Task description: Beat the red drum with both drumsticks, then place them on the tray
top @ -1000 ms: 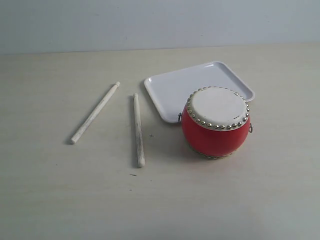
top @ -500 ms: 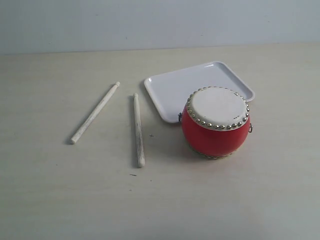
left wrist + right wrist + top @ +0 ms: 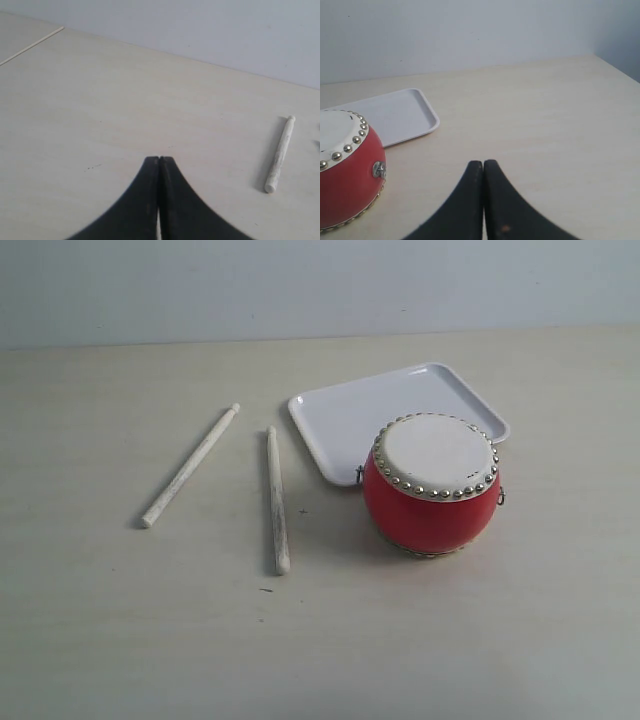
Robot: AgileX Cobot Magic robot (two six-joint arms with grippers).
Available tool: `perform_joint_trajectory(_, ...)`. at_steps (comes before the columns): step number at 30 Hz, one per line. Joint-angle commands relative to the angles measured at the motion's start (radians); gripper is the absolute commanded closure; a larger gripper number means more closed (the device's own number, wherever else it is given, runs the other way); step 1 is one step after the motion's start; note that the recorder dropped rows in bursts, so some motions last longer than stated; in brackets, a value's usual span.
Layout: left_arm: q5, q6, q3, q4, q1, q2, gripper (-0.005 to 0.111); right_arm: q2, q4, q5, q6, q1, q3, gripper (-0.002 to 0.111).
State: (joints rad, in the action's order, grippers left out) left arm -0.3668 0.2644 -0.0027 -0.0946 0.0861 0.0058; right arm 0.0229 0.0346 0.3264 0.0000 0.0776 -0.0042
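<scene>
The red drum (image 3: 432, 486) stands upright on the table, its back edge overlapping the white tray (image 3: 360, 418) behind it. Two pale drumsticks lie left of the drum: one (image 3: 190, 466) slanted at the far left, the other (image 3: 277, 499) nearly straight, closer to the drum. No arm shows in the exterior view. My left gripper (image 3: 159, 159) is shut and empty, with one drumstick (image 3: 280, 154) lying off to its side. My right gripper (image 3: 483, 162) is shut and empty, apart from the drum (image 3: 347, 175) and the tray (image 3: 400, 115).
The pale wooden table (image 3: 120, 620) ends at a light wall at the back. A table edge (image 3: 30, 46) shows in the left wrist view, and a corner edge (image 3: 617, 67) in the right wrist view.
</scene>
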Motion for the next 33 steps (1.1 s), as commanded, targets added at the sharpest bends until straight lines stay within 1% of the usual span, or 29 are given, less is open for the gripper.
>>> perform_joint_trajectory(1,0.006,-0.002,0.003,0.002,-0.007,-0.006,0.107,0.003,0.004,-0.017,0.000,0.005,0.004,0.108)
perform_joint_trajectory(17,0.006,-0.002,0.003,0.002,-0.007,-0.006,0.107,0.003,0.004,-0.017,0.000,0.005,0.004,0.108)
perform_joint_trajectory(20,0.041,-0.021,0.003,-0.050,-0.007,-0.006,0.107,0.003,0.004,-0.017,0.000,0.005,0.004,0.108)
perform_joint_trajectory(21,0.073,-0.018,0.003,-0.050,-0.007,-0.006,0.107,0.003,0.004,-0.017,0.000,0.005,0.004,0.108)
perform_joint_trajectory(23,0.208,-0.010,0.003,-0.038,-0.007,-0.006,0.107,0.003,0.004,-0.017,0.000,0.005,0.004,0.108)
perform_joint_trajectory(25,0.367,0.043,0.003,0.000,-0.007,-0.006,0.107,0.003,0.004,-0.017,0.000,0.005,0.004,0.108)
perform_joint_trajectory(27,0.498,0.119,0.003,0.002,-0.007,-0.006,0.107,0.003,0.004,-0.017,0.000,0.005,0.004,0.108)
perform_joint_trajectory(28,0.543,0.143,0.003,0.002,-0.007,-0.006,0.107,0.003,0.004,-0.017,0.000,0.005,0.004,0.108)
perform_joint_trajectory(31,0.616,0.195,0.003,0.002,-0.007,-0.006,0.107,0.003,0.004,-0.017,0.000,0.005,0.004,0.108)
perform_joint_trajectory(33,0.680,0.201,0.003,0.002,-0.007,-0.006,0.107,0.003,0.004,-0.017,0.000,0.005,0.004,0.108)
